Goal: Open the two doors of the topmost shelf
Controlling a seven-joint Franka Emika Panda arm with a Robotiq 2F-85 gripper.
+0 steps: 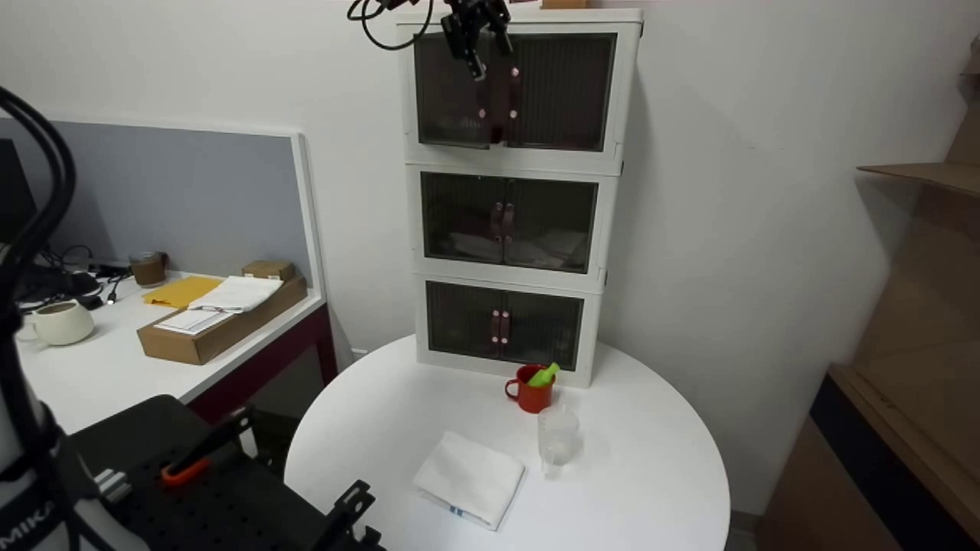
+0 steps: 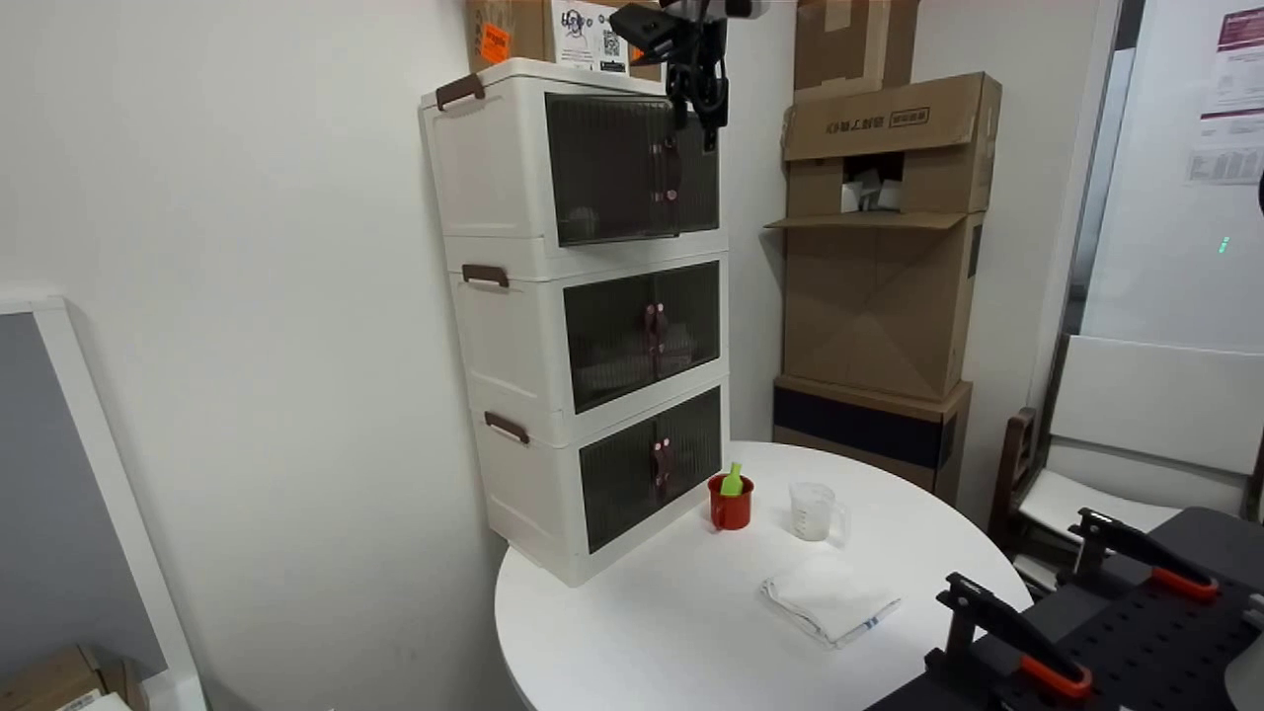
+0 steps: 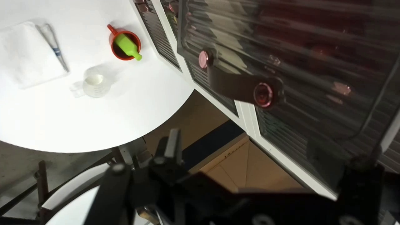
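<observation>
While claw gapes wide, upper centre of frame, two doors front topmost shelf, left one ajar; four lower doors; arm housing, lower left, reads "MIK".

We see upper centre: ribbed smoky-brown top doors on white cabinet | lower centre: red mug, blue-striped white towel | frame left: yellow envelope

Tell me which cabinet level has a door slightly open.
The top level: its left-hand door sticks out, while the middle doors and bottom doors look shut.
</observation>
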